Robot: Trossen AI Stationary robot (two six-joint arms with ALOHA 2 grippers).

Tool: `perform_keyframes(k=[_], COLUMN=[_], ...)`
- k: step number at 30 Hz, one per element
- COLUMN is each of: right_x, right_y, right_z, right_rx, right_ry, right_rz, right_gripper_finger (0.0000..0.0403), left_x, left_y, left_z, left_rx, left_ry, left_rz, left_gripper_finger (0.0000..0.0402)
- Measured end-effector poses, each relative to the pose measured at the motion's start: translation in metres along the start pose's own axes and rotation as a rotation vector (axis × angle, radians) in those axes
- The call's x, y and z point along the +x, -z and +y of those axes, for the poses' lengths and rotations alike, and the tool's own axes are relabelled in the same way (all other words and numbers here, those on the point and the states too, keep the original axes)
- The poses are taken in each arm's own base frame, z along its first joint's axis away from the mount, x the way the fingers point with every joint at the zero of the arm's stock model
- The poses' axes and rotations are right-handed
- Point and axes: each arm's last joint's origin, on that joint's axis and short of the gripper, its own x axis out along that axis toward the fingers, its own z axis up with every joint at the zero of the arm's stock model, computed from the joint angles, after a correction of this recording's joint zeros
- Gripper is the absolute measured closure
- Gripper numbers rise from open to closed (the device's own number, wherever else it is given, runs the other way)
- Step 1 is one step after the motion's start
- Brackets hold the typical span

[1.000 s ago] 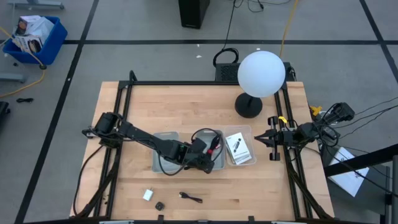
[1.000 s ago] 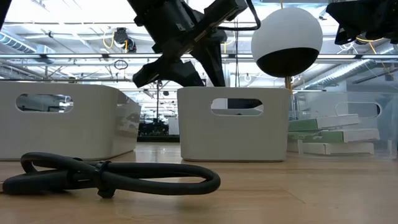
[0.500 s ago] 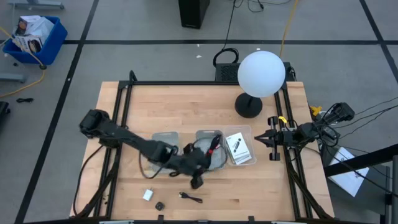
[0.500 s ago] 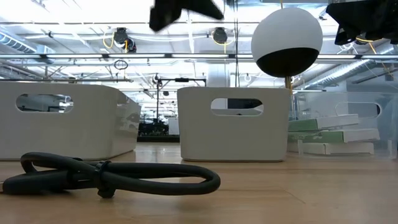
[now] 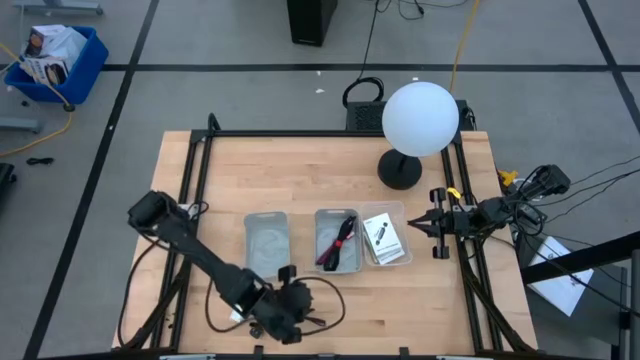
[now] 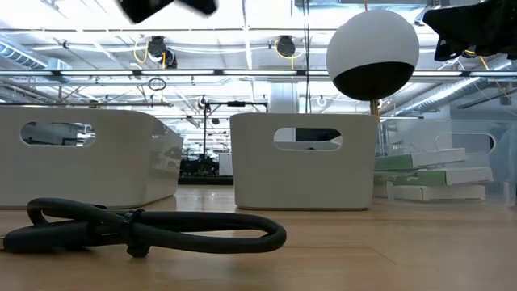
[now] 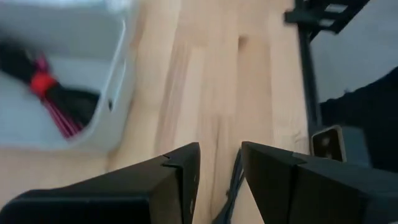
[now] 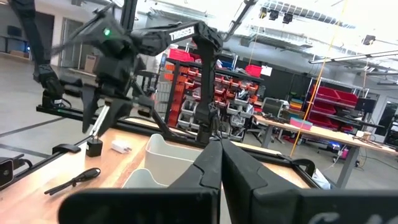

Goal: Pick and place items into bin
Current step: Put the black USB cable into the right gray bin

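The table (image 5: 300, 160) is seen w/ three bins in a row at mid-table. The left bin (image 5: 266, 243) holds no item that can be made out. In the middle bin (image 5: 337, 240) a dark-red strap (image 5: 338, 240) is lying; in the right bin (image 5: 384, 237) white cards (image 5: 382, 240) w/ black print are stacked. A globe lamp (image 5: 418, 120) is stood at the far right of the table, behind the bins.

The left gripper (image 5: 283, 322) is held over the near edge, approx. above the cable (image 6: 153, 228), fingers (image 7: 168, 186) kept part-way apart w/ nothing between them; the cable is seen on the wood through the gap. A white block (image 8: 121, 147) and a tiny black piece (image 8: 94, 147) are lying by that gripper, near the cable.

The right gripper (image 5: 430, 224) is parked at the table's right edge, beside the right bin, fingers pressed together, nothing held.
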Motion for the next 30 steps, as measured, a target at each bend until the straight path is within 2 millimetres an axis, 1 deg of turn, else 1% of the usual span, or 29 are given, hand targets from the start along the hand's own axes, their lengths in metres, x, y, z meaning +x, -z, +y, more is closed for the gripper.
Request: perform_keyframes(k=[3, 7, 9, 12, 15, 19, 22, 30], right_x=[0.0, 0.0, 0.0, 0.0, 0.0, 0.0, 0.0, 0.0], right_y=[0.0, 0.0, 0.0, 0.0, 0.0, 0.0, 0.0, 0.0], right_z=[0.0, 0.0, 0.0, 0.0, 0.0, 0.0, 0.0, 0.0], right_rx=[0.0, 0.001, 0.012, 0.029, 0.029, 0.028, 0.028, 0.027], right_ry=[0.0, 0.0, 0.0, 0.0, 0.0, 0.0, 0.0, 0.0], right_rz=[0.0, 0.0, 0.0, 0.0, 0.0, 0.0, 0.001, 0.0], right_gripper_finger=[0.0403, 0.0403, 0.0403, 0.0403, 0.0403, 0.0403, 0.0403, 0.0403], left_x=[0.01, 0.024, 0.032, 0.041, 0.043, 0.043, 0.044, 0.044], left_y=[0.012, 0.028, 0.034, 0.04, 0.041, 0.035, 0.032, 0.034], left_z=[-0.006, -0.013, -0.015, -0.014, -0.013, -0.009, -0.008, -0.005], left_rx=[-0.011, 0.05, 0.069, 0.045, 0.03, 0.009, 0.031, 0.08], left_ry=[-0.005, 0.032, 0.054, 0.067, 0.093, 0.098, 0.116, 0.054], left_rz=[0.043, 0.127, 0.171, 0.219, 0.256, 0.247, 0.237, 0.218], left_gripper_finger=[0.0277, 0.0277, 0.0277, 0.0277, 0.0277, 0.0275, 0.026, 0.0186])
